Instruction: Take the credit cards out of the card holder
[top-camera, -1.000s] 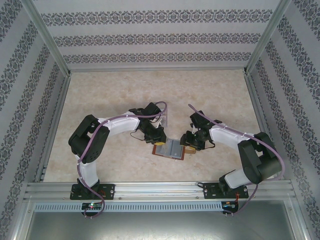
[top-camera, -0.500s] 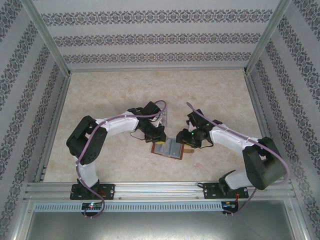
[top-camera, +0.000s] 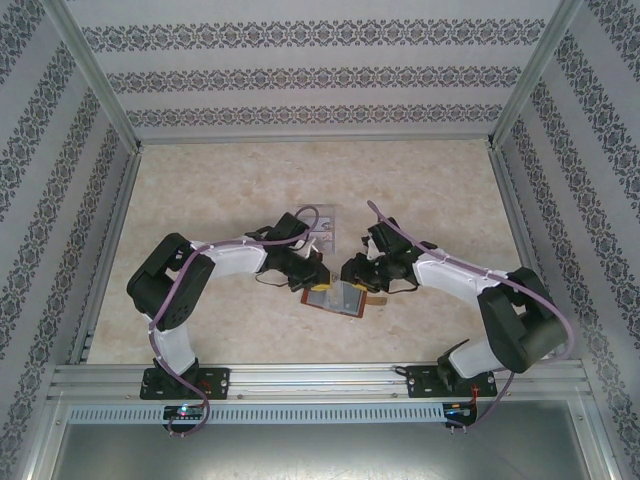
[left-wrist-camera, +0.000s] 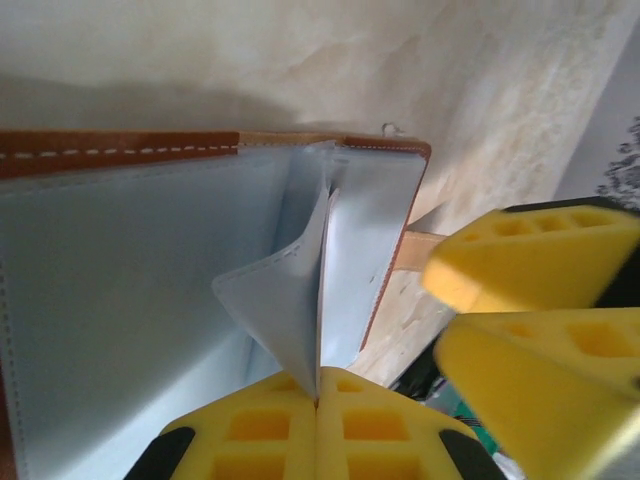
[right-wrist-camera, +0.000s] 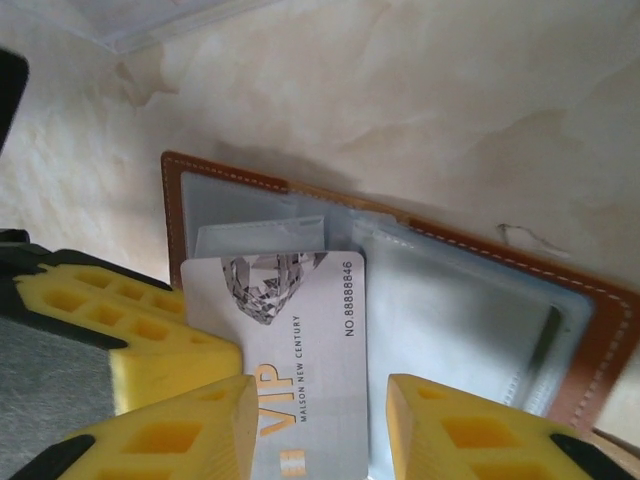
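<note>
The reddish-brown card holder (top-camera: 345, 300) lies open on the table between both arms, grey-blue pockets up (right-wrist-camera: 460, 310). A silver credit card (right-wrist-camera: 300, 340) printed "VIP" sticks halfway out of its left pocket. My right gripper (right-wrist-camera: 320, 400) straddles that card, open, with a gap left on the right side. My left gripper (left-wrist-camera: 318, 385) is shut on a thin pale grey-blue pocket flap (left-wrist-camera: 280, 300) of the holder and holds it raised. From above, the left gripper (top-camera: 312, 283) is over the holder's left half and the right gripper over its right half.
A clear plastic tray (top-camera: 325, 228) stands just behind the holder, close to the left wrist. The holder's brown strap tab (left-wrist-camera: 412, 250) points toward the right arm. Patterned walls and metal rails enclose the marble-look table (top-camera: 230, 180).
My right gripper has moved left from beside the holder to over it and has narrowed around the card. My left gripper has closed on the flap and stayed in about the same place.
</note>
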